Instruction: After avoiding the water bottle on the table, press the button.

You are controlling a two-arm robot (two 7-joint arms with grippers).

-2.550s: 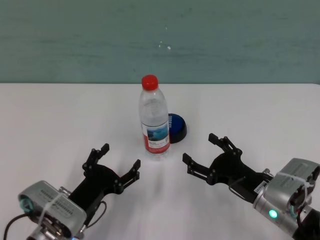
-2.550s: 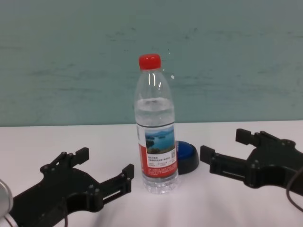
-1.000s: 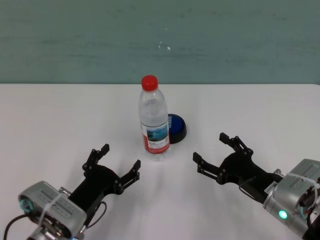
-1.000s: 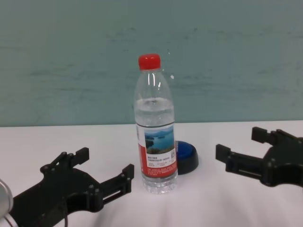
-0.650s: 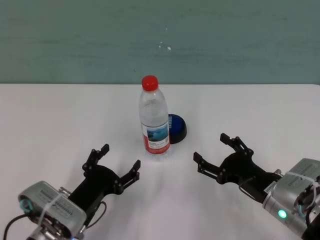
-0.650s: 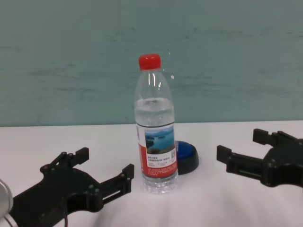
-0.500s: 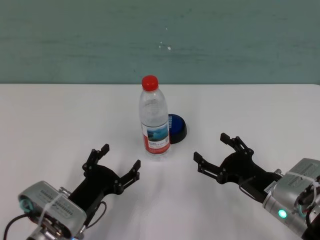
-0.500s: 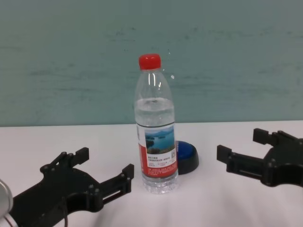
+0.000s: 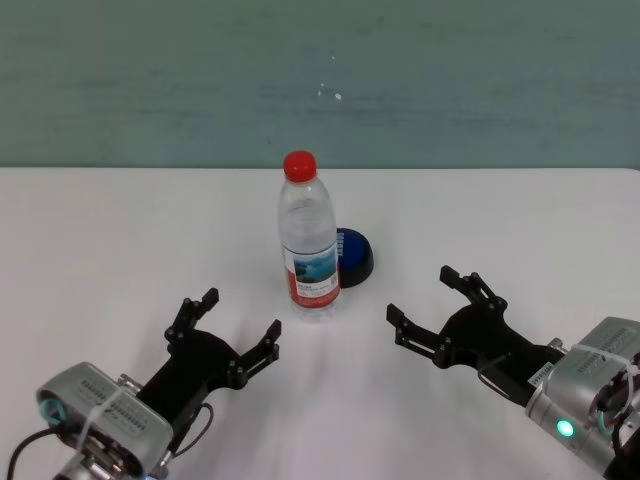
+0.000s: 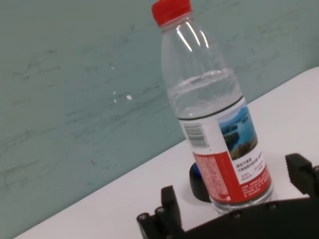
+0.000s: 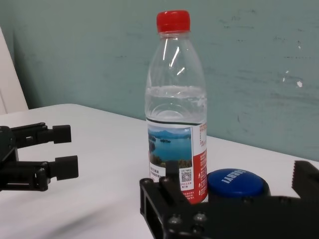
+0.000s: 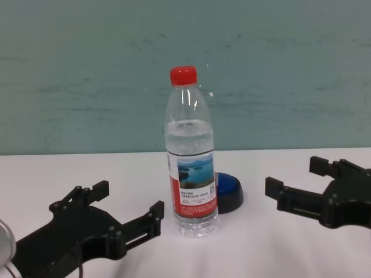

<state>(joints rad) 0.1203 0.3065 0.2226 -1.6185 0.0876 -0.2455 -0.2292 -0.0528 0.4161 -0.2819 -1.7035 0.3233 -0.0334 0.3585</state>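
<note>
The water bottle (image 9: 306, 240) stands upright mid-table, clear with a red cap and red-and-white label; it also shows in the chest view (image 12: 191, 156), left wrist view (image 10: 214, 114) and right wrist view (image 11: 176, 104). The button (image 9: 353, 256), blue dome on a black base, sits just behind and right of the bottle, partly hidden by it in the chest view (image 12: 228, 189); in the right wrist view (image 11: 238, 181) its top shows. My right gripper (image 9: 424, 298) is open, right of the bottle and nearer than the button. My left gripper (image 9: 230, 320) is open, near-left of the bottle.
The white table (image 9: 120, 240) runs back to a teal wall (image 9: 320, 80). My left gripper also shows far off in the right wrist view (image 11: 55, 149).
My right gripper drew back to the right, away from the bottle, between 2.5 s and 1 s ago; since then it holds still. Left arm, bottle and button have not moved.
</note>
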